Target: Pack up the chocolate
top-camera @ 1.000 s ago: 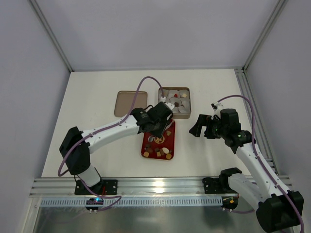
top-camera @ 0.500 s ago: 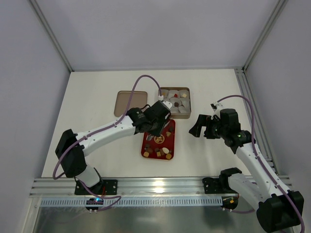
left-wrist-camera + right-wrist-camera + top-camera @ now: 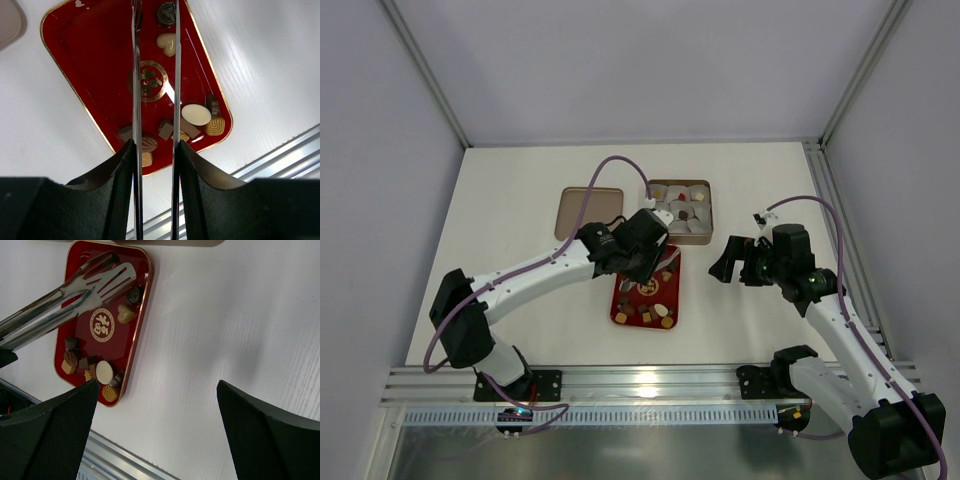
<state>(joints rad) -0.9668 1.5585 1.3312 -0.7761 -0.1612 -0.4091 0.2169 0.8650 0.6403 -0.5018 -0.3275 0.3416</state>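
We hover the tongs over the tray to line up a pick.
Our left gripper (image 3: 155,150) is clamped on the tongs (image 3: 136,75), their blades slightly apart and reaching ahead of it. The chocolate (image 3: 196,114) lies loose in the red tray (image 3: 95,60) below, mostly at the tray's near end. Our right gripper (image 3: 735,260) hangs spread wide and empty, probably parked aside to leave room.

glossy red tray (image 3: 90,65) with gilt rim; mirror-bright metal tongs (image 3: 80,292); smooth, sheeny chocolate (image 3: 196,114); matt white table (image 3: 210,340), faintly grained.
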